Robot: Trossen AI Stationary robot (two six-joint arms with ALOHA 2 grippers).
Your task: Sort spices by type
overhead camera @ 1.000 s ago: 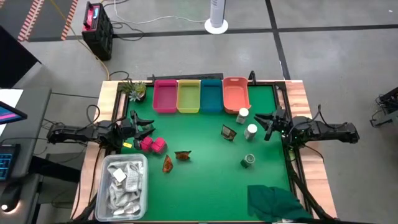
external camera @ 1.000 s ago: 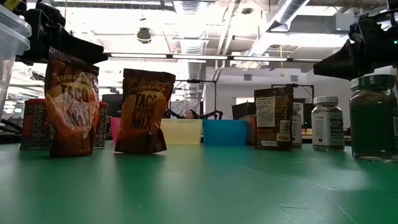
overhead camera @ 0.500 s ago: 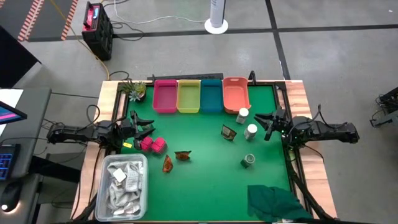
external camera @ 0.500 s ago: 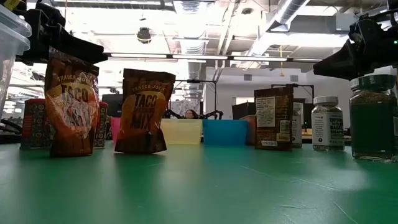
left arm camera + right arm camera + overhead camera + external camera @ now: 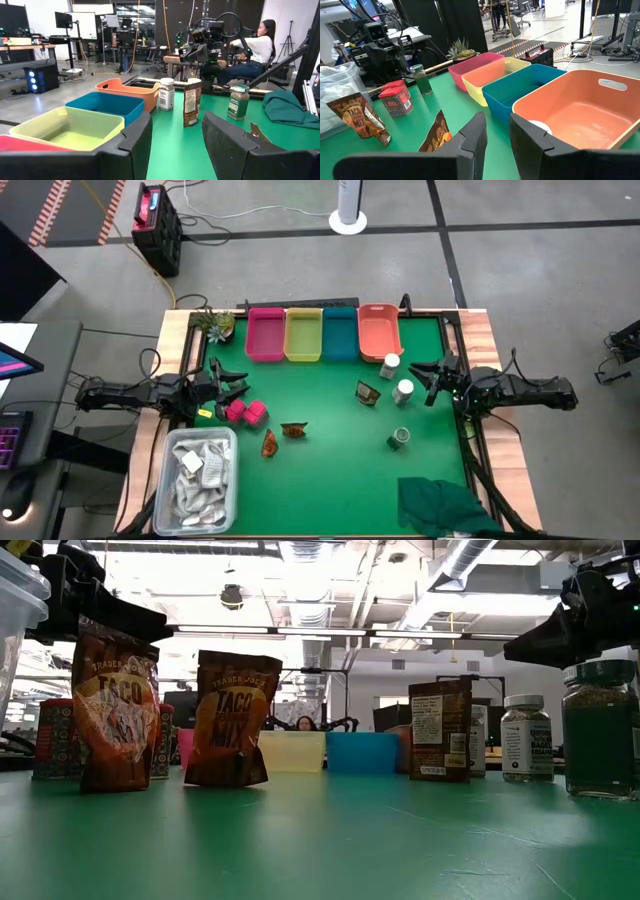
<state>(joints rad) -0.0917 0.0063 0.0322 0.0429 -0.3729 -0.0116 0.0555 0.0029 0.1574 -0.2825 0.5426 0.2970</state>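
Note:
My left gripper [image 5: 236, 387] [image 5: 176, 125] hangs open above the table's left side, holding nothing. My right gripper [image 5: 425, 375] [image 5: 497, 124] hangs above the right side, fingers a little apart and empty. On the green mat stand two pink cube packets [image 5: 246, 413], two orange-brown sachets [image 5: 281, 436] [image 5: 118, 705], a small dark packet [image 5: 368, 393] [image 5: 191, 104] and two white-capped jars [image 5: 397, 378] [image 5: 166, 93]. One green jar [image 5: 399, 439] [image 5: 238, 101] stands near the right side. Another green jar [image 5: 423, 80] stands beside my left arm.
Four bins line the far edge: pink [image 5: 265, 335], yellow [image 5: 303, 335], teal [image 5: 340, 333] and orange [image 5: 378, 332]. A clear tub of grey-white cloth and a few white items sits near left, a dark green cloth [image 5: 445, 505] near right, a small plant [image 5: 215, 323] far left. A person sits beyond the table [image 5: 250, 50].

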